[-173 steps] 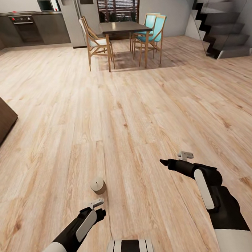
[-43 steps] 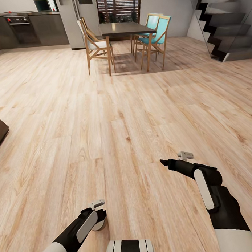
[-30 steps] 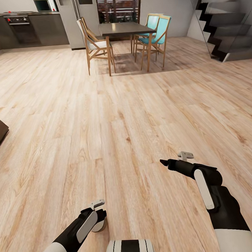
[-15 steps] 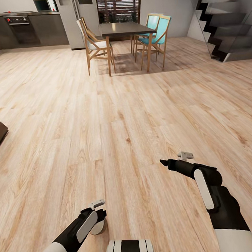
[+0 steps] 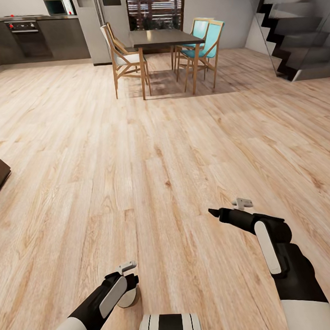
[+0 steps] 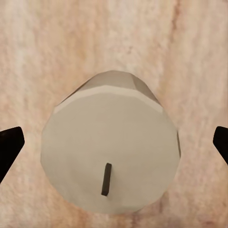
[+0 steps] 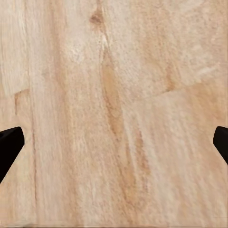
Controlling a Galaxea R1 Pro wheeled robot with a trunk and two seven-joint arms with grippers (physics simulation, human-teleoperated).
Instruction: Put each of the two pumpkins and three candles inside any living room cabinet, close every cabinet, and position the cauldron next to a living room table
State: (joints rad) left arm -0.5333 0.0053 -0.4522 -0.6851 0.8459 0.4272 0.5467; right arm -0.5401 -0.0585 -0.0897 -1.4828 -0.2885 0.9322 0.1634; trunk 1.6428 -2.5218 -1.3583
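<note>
**Candle under my left gripper**

A beige candle stands upright on the plank floor, directly below my left gripper, whose fingers are spread wide to either side without touching it. My right gripper hangs apart over bare boards. Dining table far ahead.

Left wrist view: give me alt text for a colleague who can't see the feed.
A stubby beige candle with a short dark wick stands upright on the light wood-plank floor, seen from directly above. It sits between the two dark fingertips of the open left gripper, which are spread wide at either side and not touching it.
</note>
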